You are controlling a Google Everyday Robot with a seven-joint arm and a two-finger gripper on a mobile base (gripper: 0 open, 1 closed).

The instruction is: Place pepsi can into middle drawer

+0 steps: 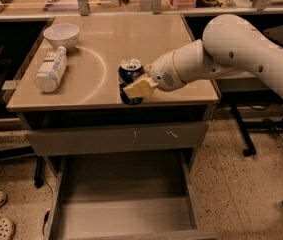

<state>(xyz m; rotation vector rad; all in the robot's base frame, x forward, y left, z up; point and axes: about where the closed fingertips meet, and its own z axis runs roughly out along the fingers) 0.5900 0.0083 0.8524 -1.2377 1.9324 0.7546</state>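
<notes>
**Can gripped at the edge, drawer waiting below**

The pepsi can [130, 73] stands upright at the front edge of the surface [106, 39], right of centre. It's dark blue w/ a silver top and pale label marks, partly covered. Can't tell if its base touches the surface or sits just clear.

The pincer [134, 87] reaches in from the right and is clamped on the can. One pale finger [140, 88] lies across its front; the other is hidden behind.

My read: grasp made, transfer not yet done. The middle drawer [126, 216] is pulled out directly below, under the scratched drawer front [81, 140].

Next move prob. needs the can brought fwd past the edge, lowered upright to the drawer floor, then let go. The white bottle [51, 70] and bowl [61, 34] sit well apart at left — no bother.
</notes>
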